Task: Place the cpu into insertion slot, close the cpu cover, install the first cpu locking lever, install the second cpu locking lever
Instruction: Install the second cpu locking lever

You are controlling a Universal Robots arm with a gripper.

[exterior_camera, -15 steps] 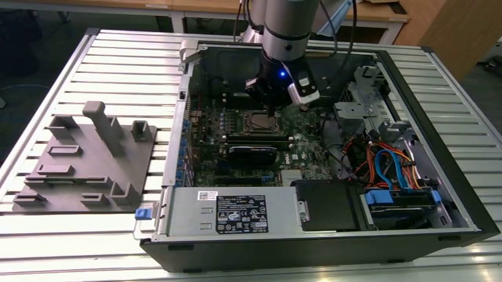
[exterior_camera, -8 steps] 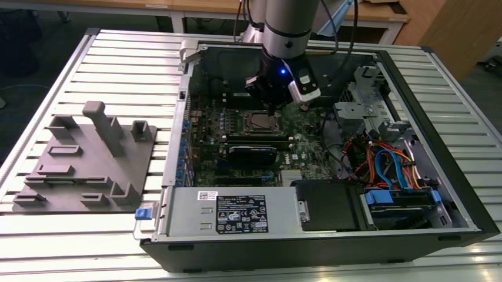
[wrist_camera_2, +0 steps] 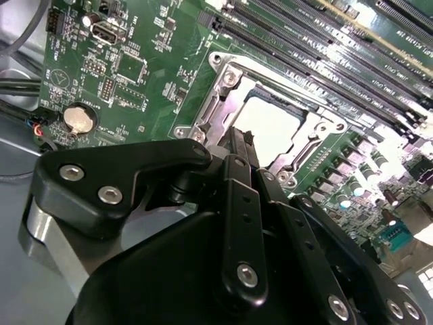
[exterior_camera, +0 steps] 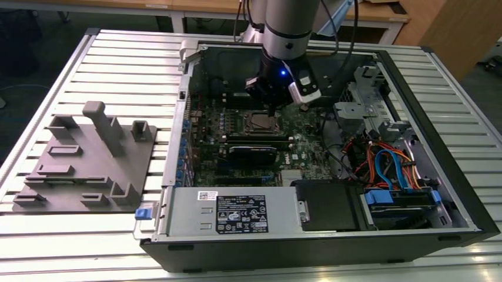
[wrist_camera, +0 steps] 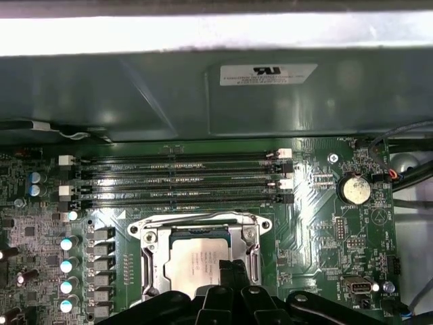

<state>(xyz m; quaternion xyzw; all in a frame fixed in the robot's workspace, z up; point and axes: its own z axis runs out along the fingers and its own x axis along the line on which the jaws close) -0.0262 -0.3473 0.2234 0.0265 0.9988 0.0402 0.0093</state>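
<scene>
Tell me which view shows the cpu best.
The first wrist view: the cpu lies nearly face-on under the closed cover, with the end effector hiding one edge. In the second wrist view it is glare-washed; in the exterior view, small.

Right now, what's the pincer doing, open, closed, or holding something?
Pincer: shut, holding nothing, its tips just above the cpu, which sits in the insertion slot with the cpu cover down around it.

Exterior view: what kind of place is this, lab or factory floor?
Likely a robotics lab bench: an open computer case lies on a slatted aluminium table, a grey fixture block sits beside it, and wooden desks stand behind.
</scene>
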